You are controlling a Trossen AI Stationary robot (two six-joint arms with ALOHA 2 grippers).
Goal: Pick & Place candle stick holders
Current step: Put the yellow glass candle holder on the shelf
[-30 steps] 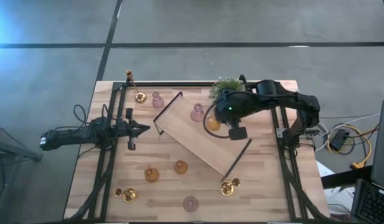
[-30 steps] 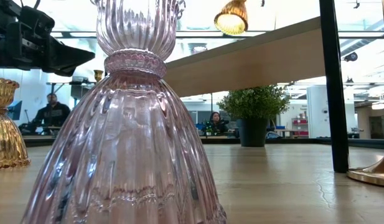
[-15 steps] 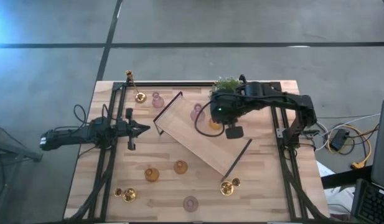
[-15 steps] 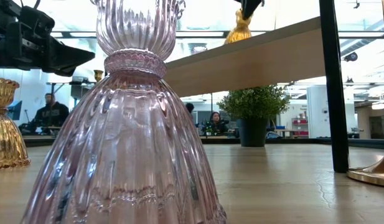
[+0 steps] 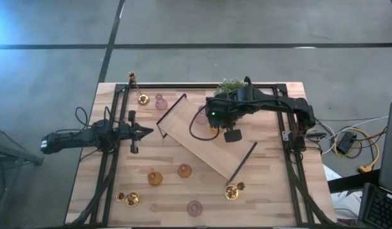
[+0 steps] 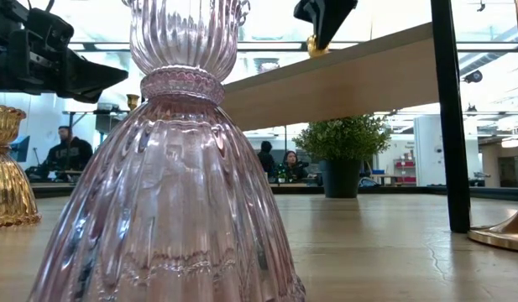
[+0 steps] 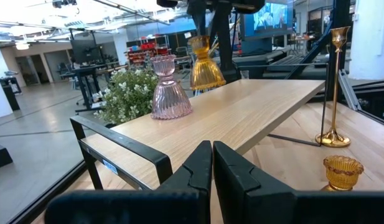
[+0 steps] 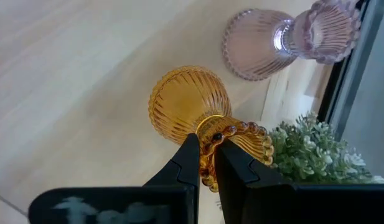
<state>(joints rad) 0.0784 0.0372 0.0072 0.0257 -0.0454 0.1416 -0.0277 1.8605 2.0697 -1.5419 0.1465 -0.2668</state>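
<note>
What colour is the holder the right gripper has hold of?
Amber-orange ribbed glass holder, pinched at its rim by the right gripper; clearest in the right wrist view.

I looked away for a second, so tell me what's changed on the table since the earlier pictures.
The right gripper, shut on the amber ribbed glass candle holder, carried it leftward and lower over the long wooden tray, next to the pink ribbed glass holder there. The left gripper and the other holders stayed put.

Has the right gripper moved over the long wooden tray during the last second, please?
Yes. The right gripper, shut on the amber-orange glass holder, shifted toward the left arm's side, nearer the pale pink glass holder on the wooden tray.
</note>
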